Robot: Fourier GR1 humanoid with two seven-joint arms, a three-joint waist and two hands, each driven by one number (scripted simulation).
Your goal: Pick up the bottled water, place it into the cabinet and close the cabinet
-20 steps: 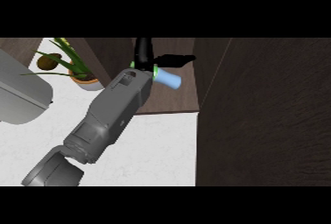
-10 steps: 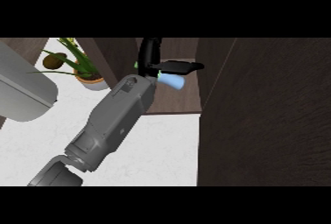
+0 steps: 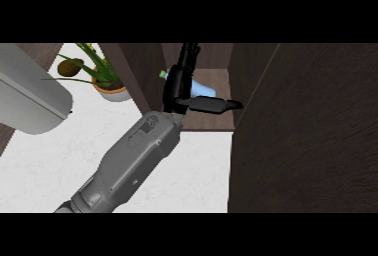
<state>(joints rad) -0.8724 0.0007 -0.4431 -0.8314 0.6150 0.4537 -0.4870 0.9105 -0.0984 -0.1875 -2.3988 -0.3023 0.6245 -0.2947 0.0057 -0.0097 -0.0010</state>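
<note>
The bottled water [image 3: 201, 90], pale blue with a green cap [image 3: 163, 74], lies tilted on the shelf inside the dark wooden cabinet [image 3: 214, 122]. My left hand [image 3: 179, 87] reaches into the cabinet from the lower left. Its fingers [image 3: 186, 62] point straight in and cross in front of the bottle's neck. The thumb [image 3: 214, 105] sticks out to the right just below the bottle's body. Nothing is curled round the bottle, so the hand is open. My right hand is not in the picture.
The open cabinet door [image 3: 303, 130] fills the right side as a tall dark panel. A potted plant [image 3: 107, 82] stands on the white counter [image 3: 44, 165] left of the cabinet. A large pale grey rounded object [image 3: 29, 95] fills the upper left.
The fingers, earlier curved over the bottle, have straightened. The thumb has dropped from above the bottle to below it. The bottle stays on the shelf, and the view has shifted slightly.
</note>
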